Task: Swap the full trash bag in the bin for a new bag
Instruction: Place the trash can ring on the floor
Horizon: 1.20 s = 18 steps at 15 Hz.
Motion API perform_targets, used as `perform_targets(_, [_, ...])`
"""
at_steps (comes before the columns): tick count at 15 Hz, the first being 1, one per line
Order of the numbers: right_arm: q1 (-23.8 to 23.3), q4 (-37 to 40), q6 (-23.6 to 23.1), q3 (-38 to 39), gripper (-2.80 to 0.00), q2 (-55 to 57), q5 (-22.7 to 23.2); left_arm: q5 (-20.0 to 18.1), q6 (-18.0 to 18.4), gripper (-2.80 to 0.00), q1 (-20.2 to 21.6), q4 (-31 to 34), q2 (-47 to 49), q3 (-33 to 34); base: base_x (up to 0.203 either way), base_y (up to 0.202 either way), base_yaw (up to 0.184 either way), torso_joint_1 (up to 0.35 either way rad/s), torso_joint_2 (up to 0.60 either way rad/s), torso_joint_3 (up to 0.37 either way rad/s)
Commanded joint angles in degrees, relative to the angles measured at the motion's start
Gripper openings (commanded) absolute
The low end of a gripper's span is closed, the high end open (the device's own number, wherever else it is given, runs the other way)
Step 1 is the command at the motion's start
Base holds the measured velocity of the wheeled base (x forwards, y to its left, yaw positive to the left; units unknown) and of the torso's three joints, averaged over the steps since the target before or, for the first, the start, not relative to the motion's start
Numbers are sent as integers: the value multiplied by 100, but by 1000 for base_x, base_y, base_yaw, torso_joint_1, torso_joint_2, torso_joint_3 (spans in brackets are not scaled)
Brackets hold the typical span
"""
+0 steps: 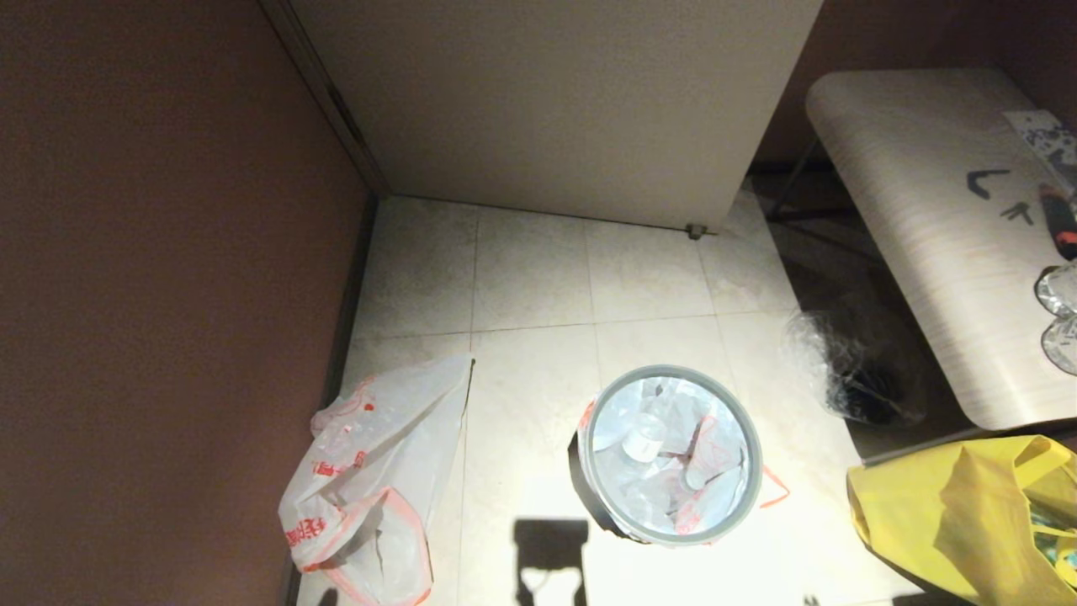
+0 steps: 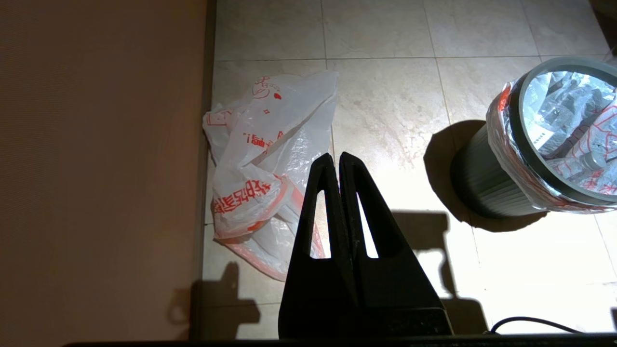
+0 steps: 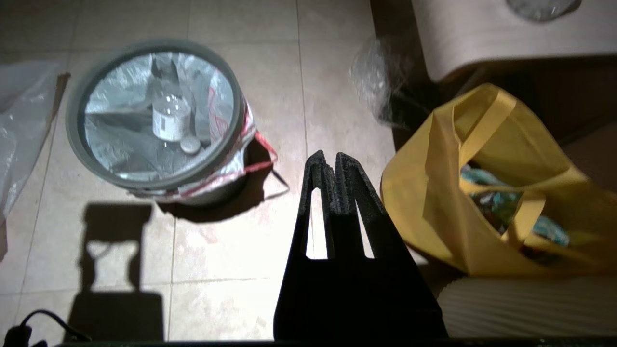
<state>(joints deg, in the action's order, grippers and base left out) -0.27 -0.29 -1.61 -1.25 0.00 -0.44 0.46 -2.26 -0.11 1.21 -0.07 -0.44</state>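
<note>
My right gripper [image 3: 330, 161] is pressed shut over bare tile. Bin [image 3: 72, 130] upper left, full trash bag [image 3: 120, 140] inside with a bottle [image 3: 169, 118] showing. Yellow bag [image 3: 434, 202] at right, probably clear wrap [image 3: 373, 82] above it.

Head view: bin [image 1: 671, 454] lower centre, full trash bag [image 1: 673, 446] inside it. New bag [image 1: 370, 480] lower left, on floor [image 1: 538, 278]. Table [image 1: 925, 236] upper right.

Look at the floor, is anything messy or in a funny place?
Yes. A limp white bag lies crumpled on the tiles by the wall, not in the bin. One red handle of the full bag dangles outside the bin.
</note>
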Motion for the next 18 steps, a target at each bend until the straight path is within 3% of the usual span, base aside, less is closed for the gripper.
perform_targets(1, [-7, -1, -61, -282, -280, 61, 13, 5, -3, -280, 2, 2, 7, 0, 0, 0, 0, 0, 0, 0])
perform_targets(6, [-12, -18, -320, -1342, -280, 1229, -4, 4, -3, -280, -4, 2, 7, 0, 0, 0, 0, 0, 0, 0])
perform_targets(13, [19, -70, -511, -3071, -280, 4328, -69, 3, -3, -280, -5, 2, 7, 0, 0, 0, 0, 0, 0, 0])
perform_targets(18, [729, -175, -501, -4273, -280, 6669, -656, -2, -3, -280, 1, 2, 7, 0, 0, 0, 0, 0, 0, 0])
